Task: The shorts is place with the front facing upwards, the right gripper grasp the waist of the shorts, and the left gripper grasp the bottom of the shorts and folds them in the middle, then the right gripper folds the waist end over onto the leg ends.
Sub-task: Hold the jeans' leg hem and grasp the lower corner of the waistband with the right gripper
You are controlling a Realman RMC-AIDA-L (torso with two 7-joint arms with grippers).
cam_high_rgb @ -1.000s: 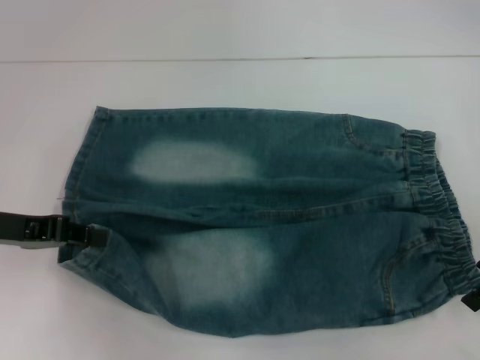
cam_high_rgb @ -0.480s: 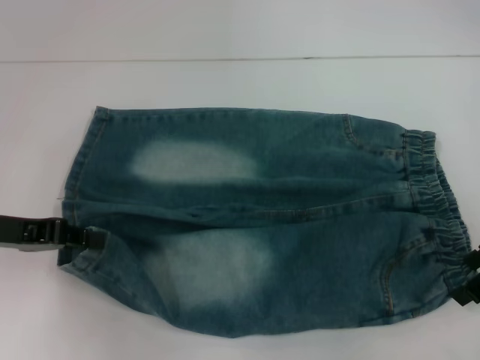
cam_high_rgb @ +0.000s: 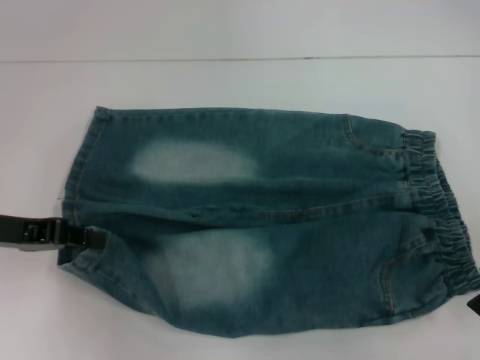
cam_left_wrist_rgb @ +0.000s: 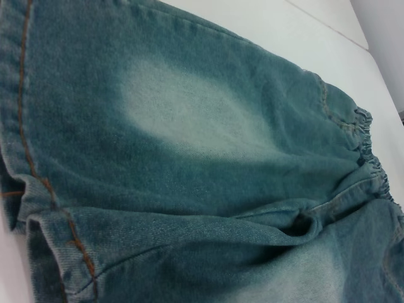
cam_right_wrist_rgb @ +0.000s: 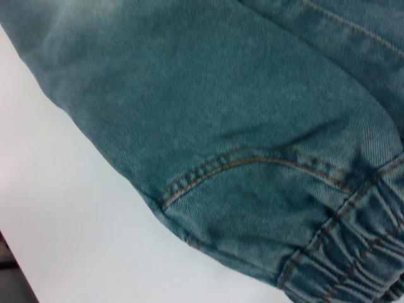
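Note:
Blue denim shorts (cam_high_rgb: 262, 225) lie flat on the white table, front up, with the elastic waist (cam_high_rgb: 439, 210) to the right and the leg hems (cam_high_rgb: 79, 172) to the left. My left gripper (cam_high_rgb: 88, 236) comes in from the left edge and meets the hem of the nearer leg. The left wrist view shows that orange-stitched hem (cam_left_wrist_rgb: 38, 183) close up. Only a dark corner of my right gripper (cam_high_rgb: 475, 304) shows at the right edge, just below the near end of the waist. The right wrist view shows the gathered waist (cam_right_wrist_rgb: 353, 252) and a pocket seam (cam_right_wrist_rgb: 240, 164).
The white table (cam_high_rgb: 225, 82) stretches around the shorts, with its far edge running across the top of the head view. In the right wrist view the table's near edge (cam_right_wrist_rgb: 12, 252) lies close to the shorts.
My right gripper has slid down and outward from the waist end and is now almost out of the head view. The left gripper has stayed still at the hem.

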